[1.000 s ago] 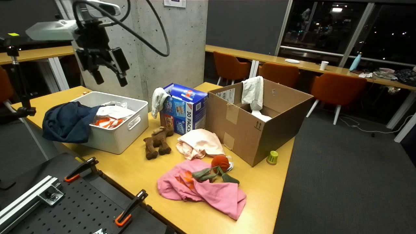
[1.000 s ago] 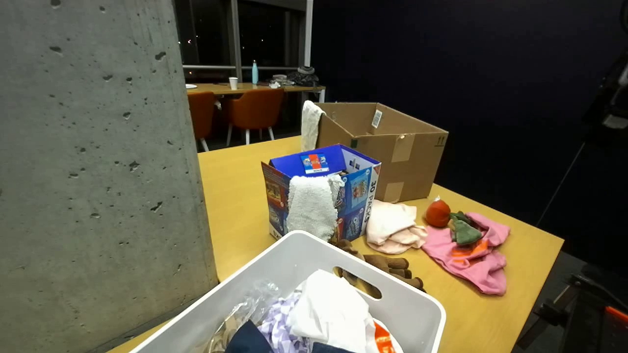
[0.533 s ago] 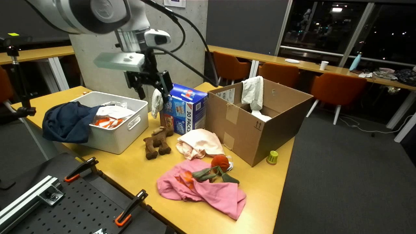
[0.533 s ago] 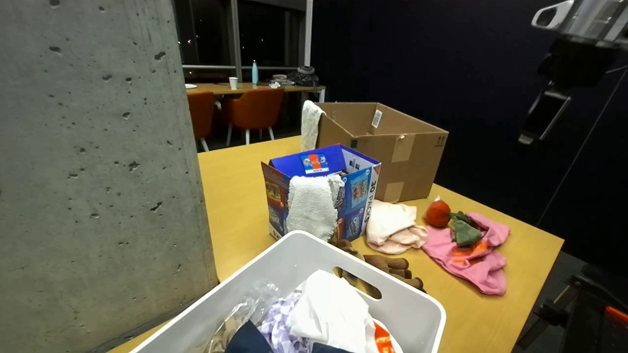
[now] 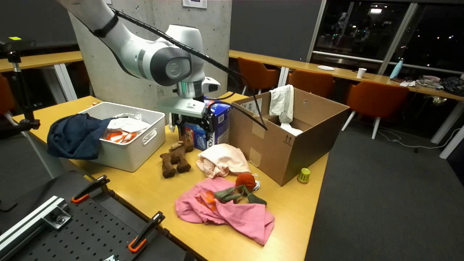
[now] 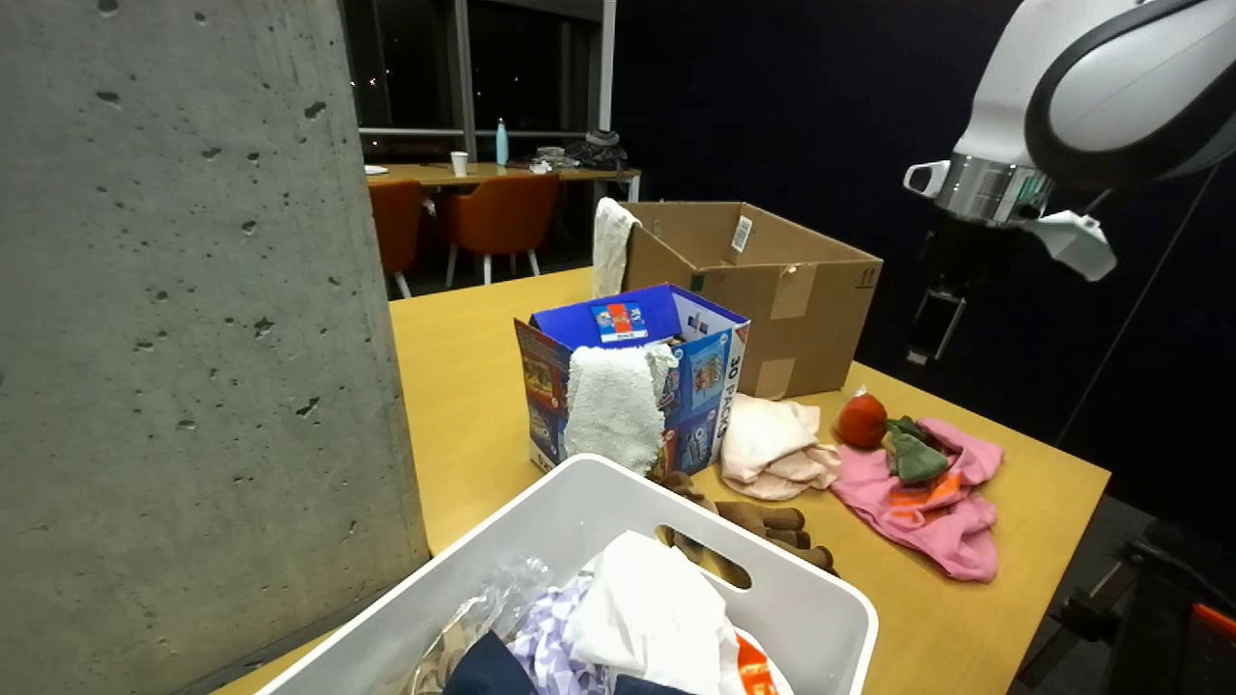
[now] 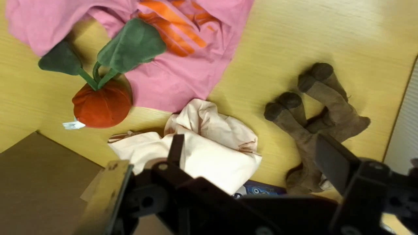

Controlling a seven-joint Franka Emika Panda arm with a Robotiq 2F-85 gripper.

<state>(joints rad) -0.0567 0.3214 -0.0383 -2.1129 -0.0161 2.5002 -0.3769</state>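
Observation:
My gripper (image 5: 195, 133) is open and empty, in the air above the table. In the wrist view the gap between its fingers (image 7: 250, 146) lies over a crumpled cream cloth (image 7: 209, 147) and a brown plush animal (image 7: 326, 120) lying on its side. The cloth (image 5: 226, 159) and plush (image 5: 177, 159) show in an exterior view too. A red plush vegetable (image 7: 102, 106) with green leaves rests by a pink cloth (image 7: 176, 81) with an orange print. A blue snack box (image 6: 700, 386) stands behind, with a white cloth (image 6: 613, 405) over its edge; the gripper partly hides it in an exterior view (image 5: 222, 125).
A white bin (image 5: 152, 145) with cloths and a navy garment (image 5: 78, 136) stands near the concrete pillar (image 5: 195, 43). A large open cardboard box (image 5: 308, 152) has a white cloth over its rim. A small green cup (image 5: 303, 175) is by the table edge. Clamps (image 5: 146, 232) grip the black board.
My open gripper has come down and across from above the white bin toward the snack box and cream cloth. It has entered an exterior view from the right. The objects have not moved.

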